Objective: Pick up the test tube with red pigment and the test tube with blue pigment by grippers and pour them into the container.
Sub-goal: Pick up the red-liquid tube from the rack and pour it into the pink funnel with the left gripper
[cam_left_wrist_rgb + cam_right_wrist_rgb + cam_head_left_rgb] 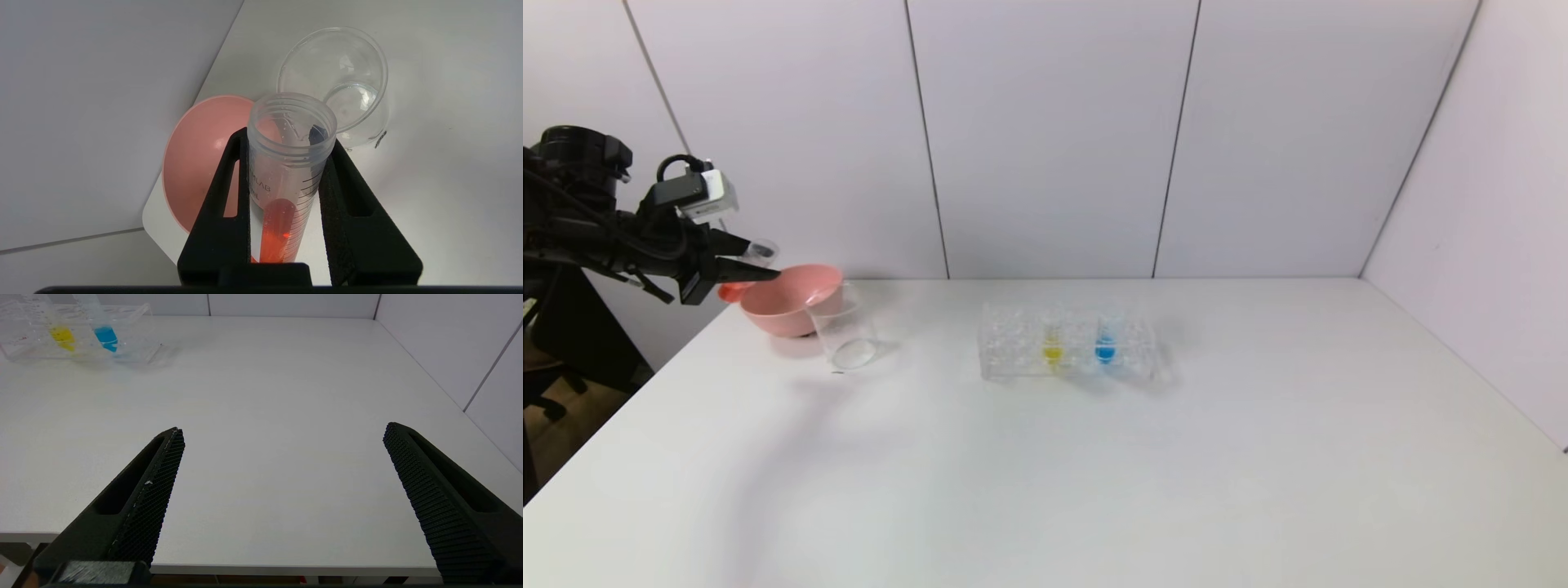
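Red tube held at the table's left corner

Table (1094,474) first: white, broad, mostly bare, with everything gathered along its far half. A clear rack (1068,353) sits near the middle, and two tubes stand upright in it side by side, the yellow tube (1053,347) on the left and the blue tube (1105,345) on the right. Well apart from the rack, at the far left corner, there is a pink bowl (788,306), and the beaker (844,331) stands just beside it on the near right, apparently touching its rim.

The left hand (756,261) hangs above that corner, over the bowl's left edge, clamped on the red tube (286,179). The tube lies tipped, its open mouth towards the bowl and beaker, the red liquid pooled back at the closed end between the fingers (222,204).

The right hand (282,433) is low by the table's near right edge, well away from the rack, its fingers spread wide with nothing between them.
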